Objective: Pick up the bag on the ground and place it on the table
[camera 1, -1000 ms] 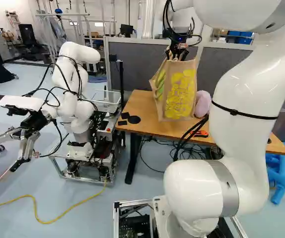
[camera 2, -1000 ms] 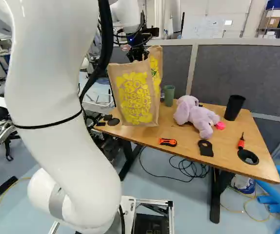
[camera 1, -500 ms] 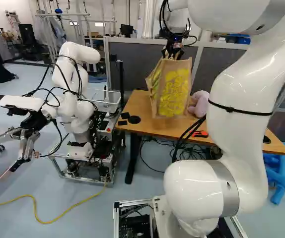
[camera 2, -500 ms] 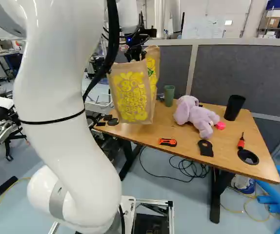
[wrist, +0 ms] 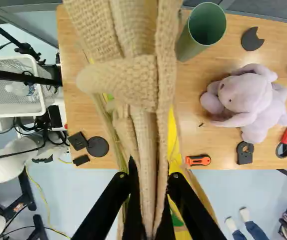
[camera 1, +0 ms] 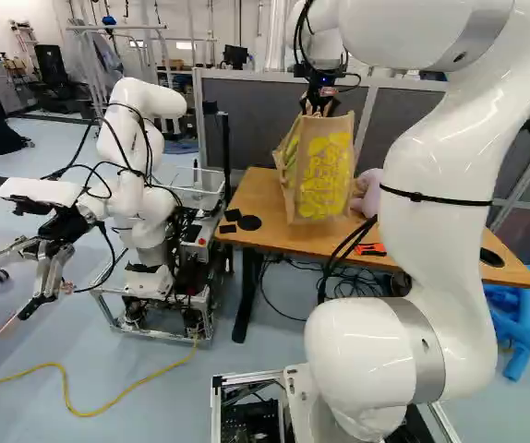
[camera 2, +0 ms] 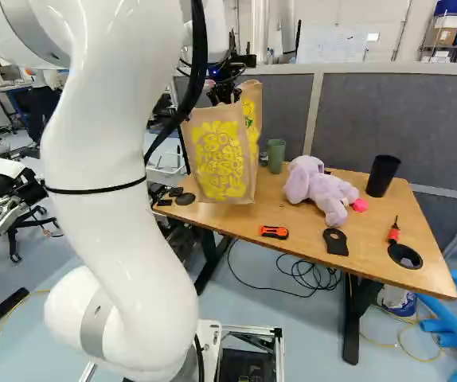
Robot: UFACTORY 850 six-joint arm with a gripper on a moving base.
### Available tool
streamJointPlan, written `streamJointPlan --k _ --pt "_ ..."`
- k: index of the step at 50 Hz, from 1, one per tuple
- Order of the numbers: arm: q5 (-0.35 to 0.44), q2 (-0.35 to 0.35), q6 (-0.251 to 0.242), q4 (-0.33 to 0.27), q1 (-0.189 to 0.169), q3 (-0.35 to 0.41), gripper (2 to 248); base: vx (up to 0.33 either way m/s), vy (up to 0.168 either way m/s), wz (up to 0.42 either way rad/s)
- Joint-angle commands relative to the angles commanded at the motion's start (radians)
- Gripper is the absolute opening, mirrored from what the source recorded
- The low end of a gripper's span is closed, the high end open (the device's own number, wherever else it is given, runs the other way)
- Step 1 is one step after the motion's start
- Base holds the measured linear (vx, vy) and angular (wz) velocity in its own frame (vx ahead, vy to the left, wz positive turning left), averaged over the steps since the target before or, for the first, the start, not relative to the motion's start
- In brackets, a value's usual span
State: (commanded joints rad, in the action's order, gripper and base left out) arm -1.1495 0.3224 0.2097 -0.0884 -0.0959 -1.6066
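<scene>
Over the table (camera 2: 296, 216), gripper (camera 2: 226, 96) clasps bag (camera 2: 219, 163), its underside perhaps touching

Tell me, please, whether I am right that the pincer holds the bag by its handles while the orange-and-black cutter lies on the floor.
Not quite: the orange-and-black cutter lies on the table, near its edge, as the right base view shows. The rest is right: the pincer holds the bag by its handles.
</scene>
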Motion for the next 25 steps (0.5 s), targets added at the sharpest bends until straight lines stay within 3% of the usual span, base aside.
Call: streamJointPlan --k 13,25 --pt "0.0 0.043 0.0 -0.052 0.005 -0.013 21 0.0 0.0 0.0" --pt "0.0 0.08 0.0 -0.057 0.016 -0.021 21 0.0 0.0 0.0"
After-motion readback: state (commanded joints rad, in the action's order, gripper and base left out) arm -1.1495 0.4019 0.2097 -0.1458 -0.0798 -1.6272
